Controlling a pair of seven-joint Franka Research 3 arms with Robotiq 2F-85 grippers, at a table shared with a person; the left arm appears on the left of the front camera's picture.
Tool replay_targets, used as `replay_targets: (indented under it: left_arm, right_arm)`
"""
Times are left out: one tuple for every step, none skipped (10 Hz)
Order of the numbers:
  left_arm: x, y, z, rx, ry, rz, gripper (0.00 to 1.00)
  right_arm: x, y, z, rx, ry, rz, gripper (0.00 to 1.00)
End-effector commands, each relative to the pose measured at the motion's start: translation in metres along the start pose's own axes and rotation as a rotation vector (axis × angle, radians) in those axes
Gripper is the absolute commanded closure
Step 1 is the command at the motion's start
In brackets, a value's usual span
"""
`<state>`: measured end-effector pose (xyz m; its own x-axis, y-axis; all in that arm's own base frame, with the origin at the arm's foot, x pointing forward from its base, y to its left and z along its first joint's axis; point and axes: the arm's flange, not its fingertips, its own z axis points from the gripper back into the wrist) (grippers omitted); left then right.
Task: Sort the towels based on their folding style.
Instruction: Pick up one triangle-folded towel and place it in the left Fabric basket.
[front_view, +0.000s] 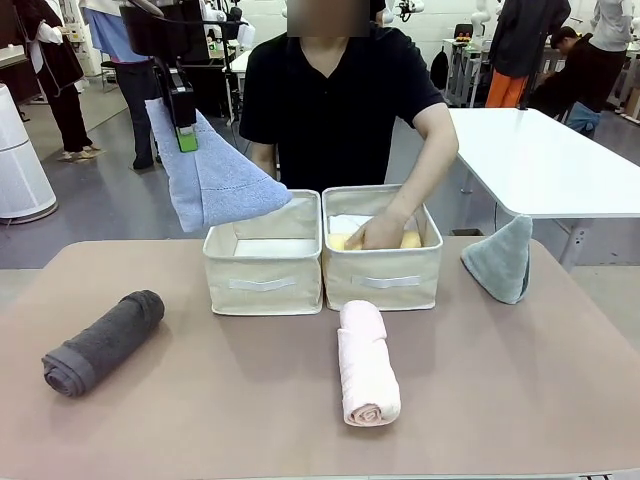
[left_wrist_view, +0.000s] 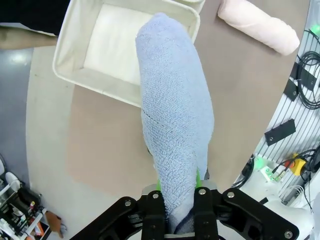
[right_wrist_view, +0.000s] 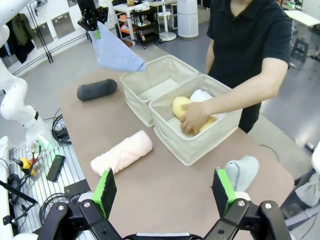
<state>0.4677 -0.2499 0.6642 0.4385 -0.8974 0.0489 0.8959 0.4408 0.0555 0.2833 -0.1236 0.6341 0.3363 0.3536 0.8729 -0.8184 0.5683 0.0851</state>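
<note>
- Upper left of the front view: the left fingers (front_view: 187, 140), black with green pads, are clamped on one end of the light blue towel (front_view: 215, 178). The terry cone hangs in the air, its lower tip above the rim of the left bin (front_view: 265, 262).
- Middle of the left wrist view: the blue cloth's looped pile, with a short stitched seam line slanting across it, runs up from between the fingers, over the bin's pale, flat bottom.
- Centre of the front view: the left bin and the right bin (front_view: 385, 284) are boxy, beige fabric. They stand touching side by side, each with a flat woven strap on its front.
- In the right bin, the person's hand (front_view: 380, 232) presses on the yellow towel (front_view: 410, 240), with the white towel (front_view: 345, 222) beside it.
- Lower centre: the pale pink towel (front_view: 366, 365), a soft rolled cylinder with its spiral end toward the camera, lies on the matt brown desk (front_view: 250, 400) just before the right bin.
- Lower left: the dark grey towel (front_view: 100, 343), also rolled, lies on a diagonal, well apart from the bins.
- Right of the frame: the grey-green towel (front_view: 503, 262) stands as a cone, point up, near the right bin but not touching it.
- Bottom of the right wrist view: the right fingers (right_wrist_view: 106, 192) are spread wide above the desk, holding nothing.
</note>
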Motion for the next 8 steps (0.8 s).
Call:
replay_targets:
  left_arm:
    - [-0.001,0.001,0.0,0.001,-0.001,0.002,0.81]
    - [0.01,0.025,0.0,0.045,0.024,-0.057,0.81]
    - [0.017,0.044,-0.009,0.075,0.028,-0.132,0.81]
    - [0.025,0.05,-0.026,0.086,0.049,-0.194,0.81]
    - [0.032,0.055,-0.038,0.067,0.049,-0.242,0.81]
    - [0.037,0.054,-0.045,0.057,0.044,-0.297,0.81]
    - [0.04,0.051,-0.05,0.053,0.041,-0.336,0.81]
    - [0.043,0.047,-0.055,0.057,0.036,-0.376,0.81]
  right_arm:
    - [-0.001,0.0,-0.003,-0.008,-0.004,0.001,0.0]
    - [-0.001,0.0,-0.003,-0.008,-0.004,0.001,0.0]
    - [-0.001,0.0,-0.003,-0.008,-0.004,0.001,0.0]
    - [-0.001,0.0,-0.003,-0.008,-0.004,0.001,0.0]
    - [-0.001,0.0,-0.003,-0.008,-0.004,0.001,0.0]
    - [-0.001,0.0,-0.003,-0.008,-0.004,0.001,0.0]
    - [-0.001,0.0,-0.003,-0.008,-0.004,0.001,0.0]
    - [-0.001,0.0,-0.003,-0.008,-0.004,0.001,0.0]
